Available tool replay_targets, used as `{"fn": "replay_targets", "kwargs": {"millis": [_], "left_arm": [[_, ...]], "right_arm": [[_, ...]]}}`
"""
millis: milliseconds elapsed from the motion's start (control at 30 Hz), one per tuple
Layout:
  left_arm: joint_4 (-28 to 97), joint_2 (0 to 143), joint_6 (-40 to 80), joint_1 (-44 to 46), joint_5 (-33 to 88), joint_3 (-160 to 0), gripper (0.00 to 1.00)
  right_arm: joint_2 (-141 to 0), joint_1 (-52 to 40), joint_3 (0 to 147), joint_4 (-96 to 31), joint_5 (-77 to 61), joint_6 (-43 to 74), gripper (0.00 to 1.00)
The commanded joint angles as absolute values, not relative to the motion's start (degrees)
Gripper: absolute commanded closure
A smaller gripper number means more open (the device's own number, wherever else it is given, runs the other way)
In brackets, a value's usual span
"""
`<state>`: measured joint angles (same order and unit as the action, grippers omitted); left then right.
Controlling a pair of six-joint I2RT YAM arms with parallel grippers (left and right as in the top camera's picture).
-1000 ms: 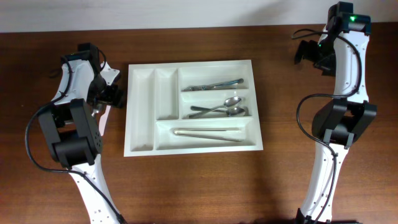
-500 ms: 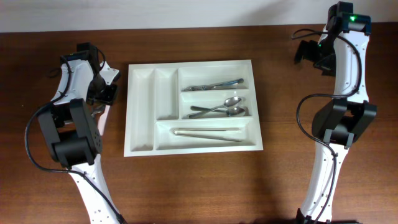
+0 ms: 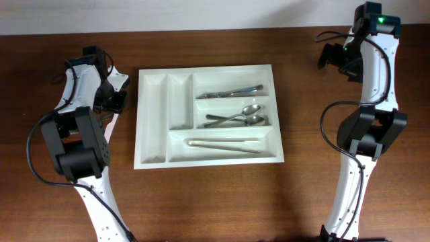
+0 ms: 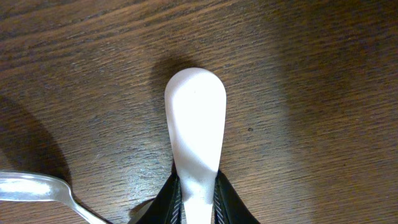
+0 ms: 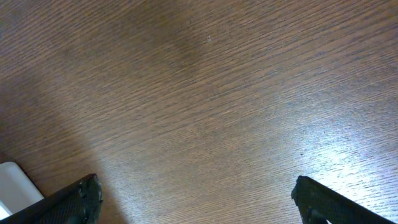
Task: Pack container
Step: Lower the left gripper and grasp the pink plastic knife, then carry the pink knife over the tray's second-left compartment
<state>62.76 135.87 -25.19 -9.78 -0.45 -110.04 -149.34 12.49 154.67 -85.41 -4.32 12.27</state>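
My left tool (image 4: 196, 198) pinches a white plastic utensil (image 4: 194, 124), with a metal spoon (image 4: 31, 186) near it, left of the white cutlery tray (image 3: 153, 121) lying mid-tabletop (image 3: 215, 202) between my arms. My right tool (image 5: 199, 202) is spread wide, far right.

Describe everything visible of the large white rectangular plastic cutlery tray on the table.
The large white rectangular plastic cutlery tray lies flat on the dark wooden table. It has five compartments: two narrow upright ones on the left, both empty; a short wide one at upper right holding fork-like metal cutlery; another below it holding two metal spoons; and a long wide one along the lower edge holding two long metal utensils.
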Motion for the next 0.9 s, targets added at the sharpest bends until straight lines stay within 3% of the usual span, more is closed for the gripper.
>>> {"fn": "replay_targets", "kwargs": {"millis": [0,867], "left_arm": [[62.37,139.17,-23.62,-9.76,0.91,-109.91,0.98],[71.26,139.17,-17.43,-5.63,2.57,-127.74,0.98]], "right_arm": [[-149.51,12.40,155.70,-85.38,-4.23,12.95,0.01],[-149.51,12.40,155.70,-85.38,-4.23,12.95,0.01]]}}
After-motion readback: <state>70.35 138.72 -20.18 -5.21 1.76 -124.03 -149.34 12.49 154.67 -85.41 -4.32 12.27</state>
